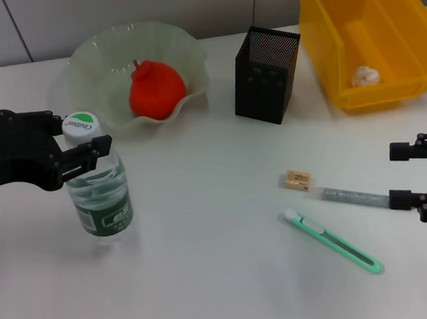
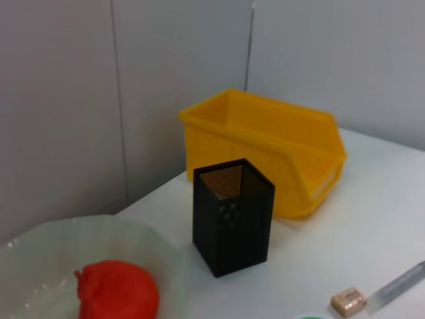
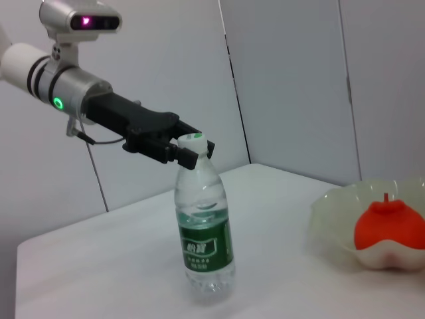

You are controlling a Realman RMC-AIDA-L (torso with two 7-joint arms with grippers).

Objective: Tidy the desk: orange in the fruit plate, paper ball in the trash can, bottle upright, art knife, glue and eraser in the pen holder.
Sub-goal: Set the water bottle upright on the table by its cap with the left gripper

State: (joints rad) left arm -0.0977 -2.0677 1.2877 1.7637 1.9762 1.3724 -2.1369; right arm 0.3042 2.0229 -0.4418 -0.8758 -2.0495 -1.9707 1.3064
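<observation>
Now the left end effector (image 1: 79,144) is clenched around the neck of the upright bottle (image 1: 97,191), which stands on the counter (image 1: 208,278) directly beneath it. Opposite, the right end effector (image 1: 401,176) is spread wide, with the glue (image 1: 349,195) lying well below its fingertips and the eraser (image 1: 298,179) and art knife (image 1: 331,240) just beyond.

Office-style laboratory test station: a plain white desk (image 1: 208,278) set against grey partition wall panels (image 2: 80,100). To the right of the black mesh metal pen holder (image 1: 266,74) stands a yellow plastic storage bin (image 1: 366,36); stationery lies on the desk before it.
</observation>
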